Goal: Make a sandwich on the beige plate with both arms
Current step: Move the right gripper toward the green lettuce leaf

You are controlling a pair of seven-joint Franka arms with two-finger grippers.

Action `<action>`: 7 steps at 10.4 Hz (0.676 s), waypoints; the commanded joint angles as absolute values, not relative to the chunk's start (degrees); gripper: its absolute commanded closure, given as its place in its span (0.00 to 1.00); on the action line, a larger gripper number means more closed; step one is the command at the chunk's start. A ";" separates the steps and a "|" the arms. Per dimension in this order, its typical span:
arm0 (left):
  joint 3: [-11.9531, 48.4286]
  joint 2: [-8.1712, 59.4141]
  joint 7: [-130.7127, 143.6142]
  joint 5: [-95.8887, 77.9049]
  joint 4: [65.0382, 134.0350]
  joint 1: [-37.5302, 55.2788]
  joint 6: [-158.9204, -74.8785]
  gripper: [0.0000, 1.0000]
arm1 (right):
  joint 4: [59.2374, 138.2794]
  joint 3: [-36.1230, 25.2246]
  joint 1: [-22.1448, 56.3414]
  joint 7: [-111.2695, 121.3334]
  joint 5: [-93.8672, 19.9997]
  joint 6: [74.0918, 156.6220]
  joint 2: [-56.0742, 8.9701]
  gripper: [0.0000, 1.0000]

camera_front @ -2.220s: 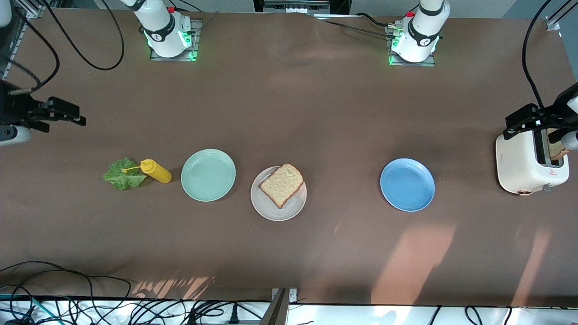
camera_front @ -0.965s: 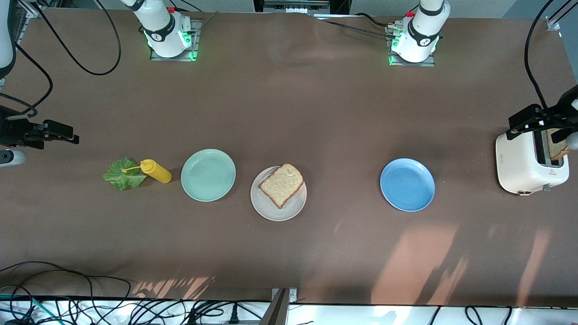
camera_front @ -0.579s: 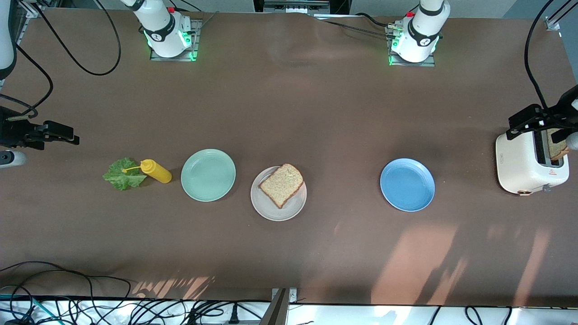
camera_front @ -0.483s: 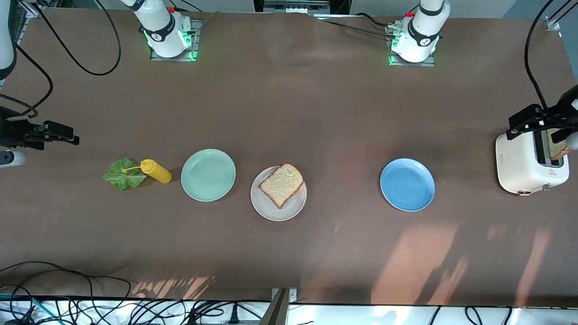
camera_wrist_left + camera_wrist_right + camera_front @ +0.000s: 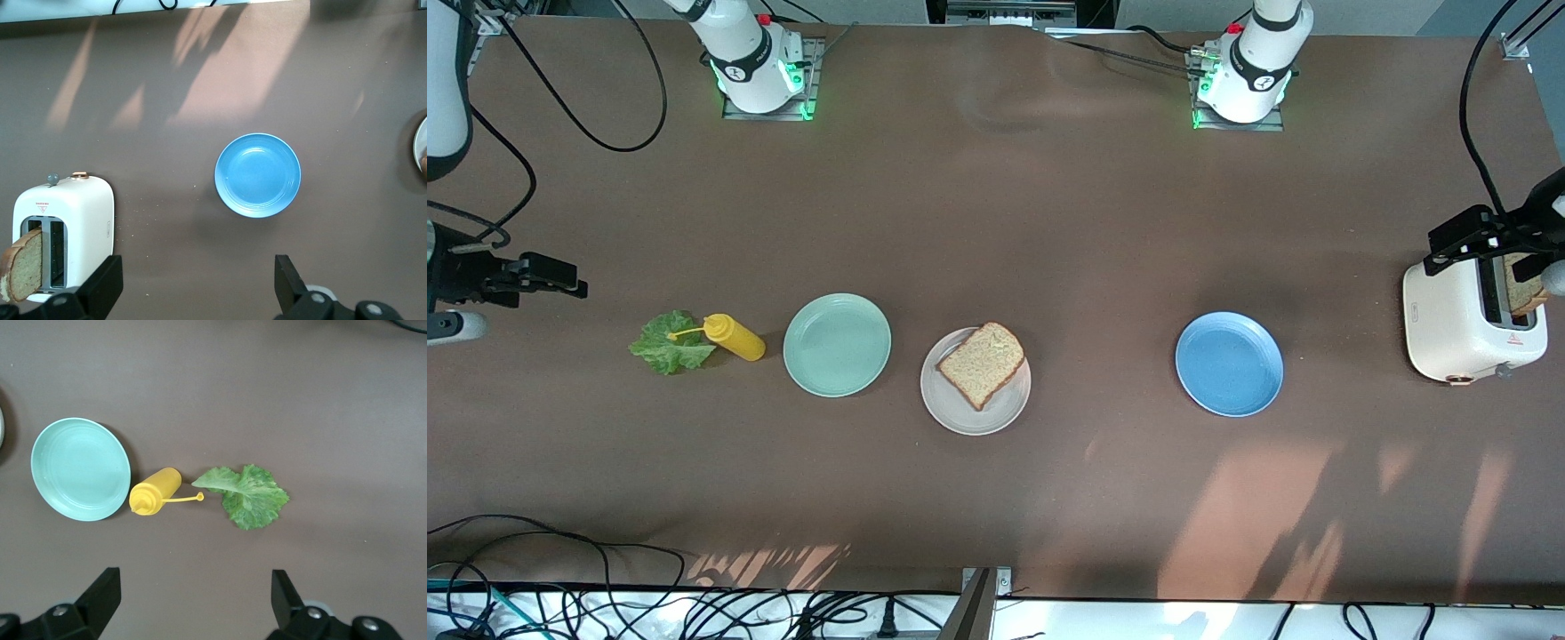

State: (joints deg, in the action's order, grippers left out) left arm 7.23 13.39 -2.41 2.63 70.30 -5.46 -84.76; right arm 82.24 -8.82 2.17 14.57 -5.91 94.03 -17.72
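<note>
The left gripper (image 5: 193, 293) is held with jaws released, empty, over the desk (image 5: 996, 222) beside a white toaster (image 5: 1467, 324) holding a brown bread slice (image 5: 1522, 286). The right gripper (image 5: 193, 610) is likewise spread and empty, near a ruffled green lettuce leaf (image 5: 247, 497). Well apart from both, a round pale beige plate (image 5: 975, 413) carries one wholemeal slice (image 5: 981, 363).

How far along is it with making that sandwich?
Done: one bread slice lies on the beige plate. In hand: nothing; the left hand hangs open over the toaster, where a second slice sticks up, and the right hand hangs open near the lettuce leaf. Left: lettuce, then the second slice, onto the plate.
</note>
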 commanded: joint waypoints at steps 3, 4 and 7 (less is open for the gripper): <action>7.73 12.39 -3.25 3.60 70.93 -5.10 -84.29 0.00 | 81.47 -8.53 2.90 15.12 0.06 96.85 -20.55 0.00; 7.73 12.39 -3.25 3.52 70.93 -5.01 -84.29 0.00 | 81.39 -8.53 2.99 15.47 1.31 97.46 -22.13 0.00; 7.47 12.39 -3.25 3.52 70.93 -5.10 -84.29 0.00 | 81.39 -8.53 2.37 15.73 0.79 98.44 -23.90 0.00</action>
State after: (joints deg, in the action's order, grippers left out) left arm 7.63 13.38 -2.41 2.63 70.32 -5.20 -84.75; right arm 82.25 -8.59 2.59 14.65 0.16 98.22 -22.99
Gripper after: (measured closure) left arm 0.000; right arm 0.000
